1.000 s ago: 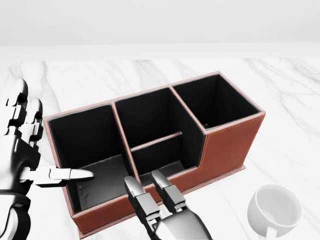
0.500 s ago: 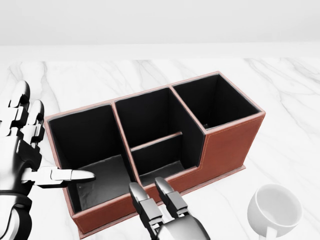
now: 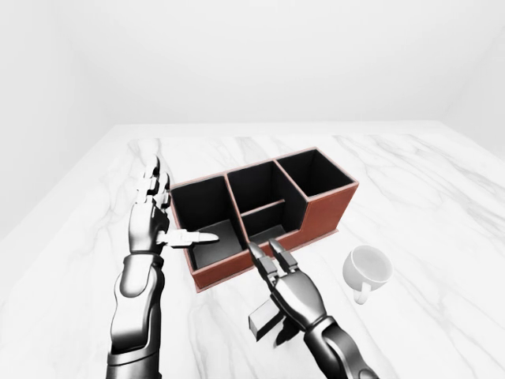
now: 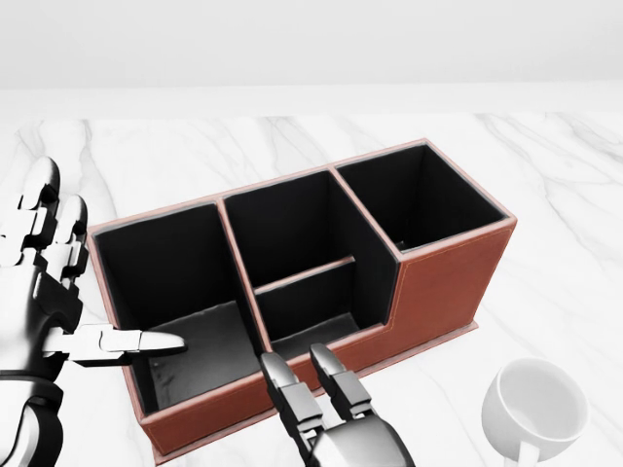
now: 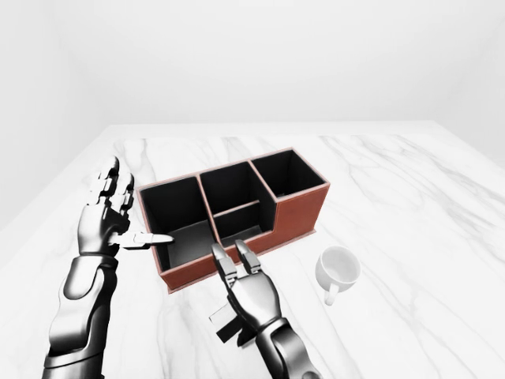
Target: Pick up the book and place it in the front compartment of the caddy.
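Note:
A red-brown caddy (image 4: pixel 453 282) with black compartments lies slantwise on the white marble table (image 4: pixel 545 165). Its low compartments face the bottom of the head view. A white book (image 3: pixel 262 324) with black edges sits on the table below the caddy, mostly covered by my right hand (image 4: pixel 297 362). That hand is above it with two fingers (image 4: pixel 333 381) stretched straight toward the caddy wall, and its thumb is hidden. My left hand (image 4: pixel 97 277) stands open beside the caddy's left end, fingers upright, its thumb reaching over the left compartment.
A white mug (image 4: pixel 533 409) stands to the right of my right hand, below the caddy's tall end. The table's edges run along the top and left of the left-eye view, with bare white walls beyond.
My right hand has moved only slightly, its fingertips still near the caddy wall. The left hand has barely moved, and the caddy and mug stay put.

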{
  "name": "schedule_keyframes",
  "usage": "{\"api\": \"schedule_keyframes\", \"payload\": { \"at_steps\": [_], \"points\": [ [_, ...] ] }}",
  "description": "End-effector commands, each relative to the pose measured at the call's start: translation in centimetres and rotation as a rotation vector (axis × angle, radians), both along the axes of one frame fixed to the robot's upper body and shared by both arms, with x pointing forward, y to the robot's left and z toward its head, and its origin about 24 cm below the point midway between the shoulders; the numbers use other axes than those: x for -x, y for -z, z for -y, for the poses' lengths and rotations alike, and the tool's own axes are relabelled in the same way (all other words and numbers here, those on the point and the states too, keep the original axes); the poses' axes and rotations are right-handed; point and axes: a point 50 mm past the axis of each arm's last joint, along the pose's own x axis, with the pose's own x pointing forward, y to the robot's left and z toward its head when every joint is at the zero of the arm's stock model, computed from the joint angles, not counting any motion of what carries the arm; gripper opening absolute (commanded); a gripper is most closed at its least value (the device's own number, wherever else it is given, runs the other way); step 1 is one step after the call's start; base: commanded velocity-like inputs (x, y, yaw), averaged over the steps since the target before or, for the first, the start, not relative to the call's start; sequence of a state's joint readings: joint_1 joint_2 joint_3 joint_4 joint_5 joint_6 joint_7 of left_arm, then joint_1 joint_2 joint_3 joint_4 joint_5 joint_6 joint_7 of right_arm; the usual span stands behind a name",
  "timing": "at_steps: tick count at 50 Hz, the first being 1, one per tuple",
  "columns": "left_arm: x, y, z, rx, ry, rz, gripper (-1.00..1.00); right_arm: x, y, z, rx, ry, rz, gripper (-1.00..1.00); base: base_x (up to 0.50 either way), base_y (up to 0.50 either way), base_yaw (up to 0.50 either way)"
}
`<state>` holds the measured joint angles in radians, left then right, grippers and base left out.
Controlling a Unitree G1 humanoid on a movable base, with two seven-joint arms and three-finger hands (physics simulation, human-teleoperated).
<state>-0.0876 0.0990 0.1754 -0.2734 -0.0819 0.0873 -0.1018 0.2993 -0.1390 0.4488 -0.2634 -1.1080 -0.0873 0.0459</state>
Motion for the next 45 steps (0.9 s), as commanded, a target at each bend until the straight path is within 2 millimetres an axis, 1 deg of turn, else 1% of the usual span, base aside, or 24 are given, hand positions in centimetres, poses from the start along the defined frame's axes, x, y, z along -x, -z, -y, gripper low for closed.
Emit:
{"api": "schedule_keyframes", "payload": {
  "at_steps": [1,15,21,32,45],
  "points": [
    [0.0,-0.1,0.0,0.0,0.001,0.004,1.0,-0.3,0.1,-0.1,0.006,0.001,-0.004,1.0,0.0,0.0,0.0],
    [0.0,-0.1,0.0,0.0,0.002,0.006,1.0,-0.6,0.1,-0.2,0.01,0.002,-0.004,1.0,0.0,0.0,0.0],
    [-0.1,0.1,0.0,0.001,0.001,-0.006,1.0,-0.7,0.0,-0.3,0.01,-0.003,-0.002,1.0,0.0,0.0,0.0],
    [-0.1,0.0,0.0,0.001,0.001,-0.002,1.0,-0.3,0.9,-0.5,0.026,-0.005,-0.012,1.0,0.0,0.0,0.0],
    [-0.1,0.1,0.1,0.0,0.002,-0.003,1.0,-0.3,1.4,-0.5,0.03,-0.001,-0.02,1.0,0.0,0.0,0.0]
  ]
}}
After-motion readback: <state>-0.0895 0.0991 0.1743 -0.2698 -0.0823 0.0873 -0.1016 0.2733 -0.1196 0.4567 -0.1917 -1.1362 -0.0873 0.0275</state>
